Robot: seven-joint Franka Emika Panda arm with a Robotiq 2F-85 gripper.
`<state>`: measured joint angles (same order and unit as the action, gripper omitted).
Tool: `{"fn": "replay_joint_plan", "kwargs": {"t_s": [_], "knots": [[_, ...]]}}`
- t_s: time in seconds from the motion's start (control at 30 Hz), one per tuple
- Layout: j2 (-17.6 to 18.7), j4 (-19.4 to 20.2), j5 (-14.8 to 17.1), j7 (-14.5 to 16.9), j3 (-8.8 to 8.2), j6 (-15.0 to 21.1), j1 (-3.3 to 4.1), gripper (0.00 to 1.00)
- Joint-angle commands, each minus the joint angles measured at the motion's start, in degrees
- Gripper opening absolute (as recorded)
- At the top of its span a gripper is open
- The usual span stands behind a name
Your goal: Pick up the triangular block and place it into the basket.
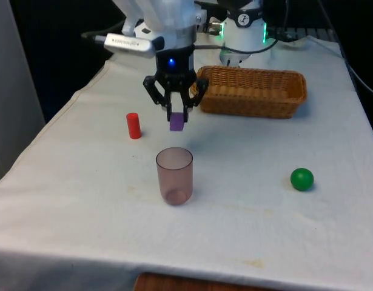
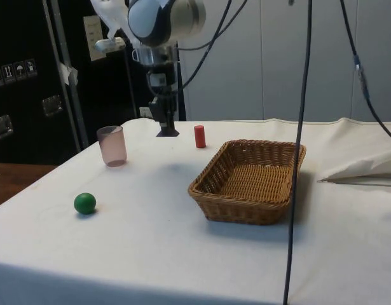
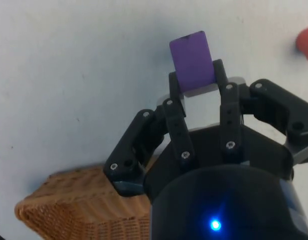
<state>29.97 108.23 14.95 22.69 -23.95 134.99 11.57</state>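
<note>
One purple triangular block (image 1: 176,122) hangs above the cloth, pinched between the fingers of the gripper (image 1: 178,115), which is closed on it. One wicker basket (image 1: 253,91) sits nearby. Around them stand one red cylinder (image 1: 133,125), one translucent cup (image 1: 174,176) and one green ball (image 1: 302,179).

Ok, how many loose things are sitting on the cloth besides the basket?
3: a red cylinder toward the front view's left, a pinkish cup in the middle, a green ball toward the front view's right.

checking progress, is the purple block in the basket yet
Not yet: the purple block is held in the gripper above the cloth, beside the empty basket.
</note>
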Motion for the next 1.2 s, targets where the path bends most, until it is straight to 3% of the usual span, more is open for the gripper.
{"fn": "replay_joint_plan", "kwargs": {"t_s": [0.0,0.03,0.07,0.1,0.37,0.4,0.43,0.6,0.63,0.67,0.87,0.9,0.93,1.13,1.17], "knots": [[-1.09,1.09,-0.86,-0.46,-0.57,0.11,0.57,0.33],[-1.72,1.66,-1.15,-0.52,-0.57,0.11,0.57,0.33],[-1.49,1.32,-0.63,-0.06,-0.06,0.00,0.06,0.33],[-2.46,2.29,-1.43,-0.57,-0.57,0.11,0.57,0.33],[-8.88,7.73,-3.50,-0.86,-0.63,-0.17,0.63,0.33],[-7.96,6.99,-2.52,-0.17,-0.11,-0.06,0.11,0.33],[-9.57,8.31,-3.78,-0.92,-0.63,-0.23,0.63,0.33],[-14.15,11.80,-5.33,-1.32,-0.57,-0.63,0.57,0.33],[-14.15,11.86,-4.53,-0.57,-0.17,-0.52,0.17,0.33],[-15.53,12.83,-5.79,-1.43,-0.57,-0.86,0.52,0.33],[-19.65,16.21,-7.62,-2.29,-0.46,-0.97,0.57,0.33],[-19.31,15.81,-6.53,-1.32,-0.17,-1.20,0.23,0.33],[-20.23,16.73,-7.85,-2.41,-0.46,-0.92,0.57,0.33],[-24.81,20.91,-10.03,-3.67,-0.29,-0.46,0.80,0.33],[-24.52,20.57,-8.94,-2.75,-0.17,-1.03,0.63,0.33]]}}
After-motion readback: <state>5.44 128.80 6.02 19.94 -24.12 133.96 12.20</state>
